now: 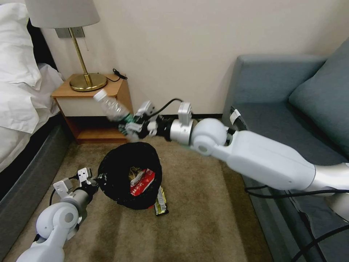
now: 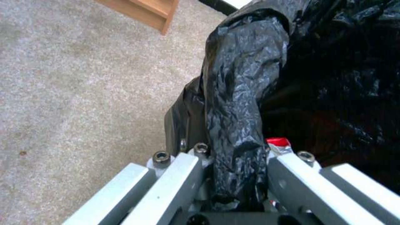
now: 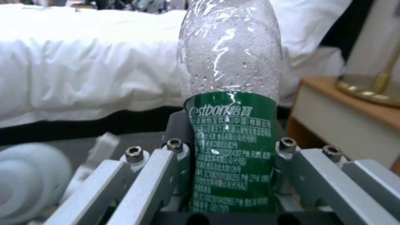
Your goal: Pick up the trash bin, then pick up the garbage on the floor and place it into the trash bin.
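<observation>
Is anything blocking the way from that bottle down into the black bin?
Nothing visible. The right claw holds the bottle above the bin's open mouth, which the left claw grips by the rim.

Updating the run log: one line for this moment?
left gripper: holds trash bin rim | right gripper: holds green-labelled bottle above bin | wrapper: on carpet

Setting: bedroom, hotel-room look. Bed (image 1: 18,91) with white duvet and pillows at robot's left, dark base below. Wooden nightstand (image 1: 91,109) against cream wall, brass lamp (image 1: 78,43) with pale shade on top, black cable beside lamp base. Grey-blue sofa (image 1: 291,98) at right. Beige carpet (image 1: 203,211) across floor. Dark skirting along wall base
</observation>
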You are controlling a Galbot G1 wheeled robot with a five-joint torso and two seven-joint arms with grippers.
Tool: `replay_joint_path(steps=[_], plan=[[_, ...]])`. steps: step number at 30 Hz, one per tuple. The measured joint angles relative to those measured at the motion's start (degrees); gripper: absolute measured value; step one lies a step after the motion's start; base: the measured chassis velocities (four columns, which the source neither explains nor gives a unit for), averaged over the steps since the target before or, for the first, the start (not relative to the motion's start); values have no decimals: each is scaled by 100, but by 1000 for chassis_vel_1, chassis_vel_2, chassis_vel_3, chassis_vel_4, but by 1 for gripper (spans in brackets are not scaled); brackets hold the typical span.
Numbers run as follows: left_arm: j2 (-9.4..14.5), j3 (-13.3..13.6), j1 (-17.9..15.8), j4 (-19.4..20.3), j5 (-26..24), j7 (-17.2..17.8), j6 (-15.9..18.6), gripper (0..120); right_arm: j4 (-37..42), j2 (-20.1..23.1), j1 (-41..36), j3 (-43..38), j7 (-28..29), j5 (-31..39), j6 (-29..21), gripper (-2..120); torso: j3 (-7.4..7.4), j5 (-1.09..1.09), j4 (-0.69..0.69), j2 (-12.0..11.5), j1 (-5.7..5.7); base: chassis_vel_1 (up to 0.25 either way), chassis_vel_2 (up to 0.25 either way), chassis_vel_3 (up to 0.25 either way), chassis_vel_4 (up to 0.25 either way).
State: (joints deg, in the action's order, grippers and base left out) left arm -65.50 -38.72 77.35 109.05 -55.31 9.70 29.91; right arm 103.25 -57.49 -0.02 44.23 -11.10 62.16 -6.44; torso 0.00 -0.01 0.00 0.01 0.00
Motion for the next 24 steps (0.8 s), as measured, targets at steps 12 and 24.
replay_joint_path(steps=[12, 24], plan=[[-117, 17, 90, 142, -173, 116, 80, 2, -154, -317, -498, 351, 23, -407, 94, 21, 0, 0, -1, 0, 0, 0, 0, 0, 0], [-75, -78, 181, 283, -362, 123, 94, 2, -506, -527, -808, 465, -99, -747, 170, 21, 0, 0, 0, 0, 0, 0, 0, 0, 0]])
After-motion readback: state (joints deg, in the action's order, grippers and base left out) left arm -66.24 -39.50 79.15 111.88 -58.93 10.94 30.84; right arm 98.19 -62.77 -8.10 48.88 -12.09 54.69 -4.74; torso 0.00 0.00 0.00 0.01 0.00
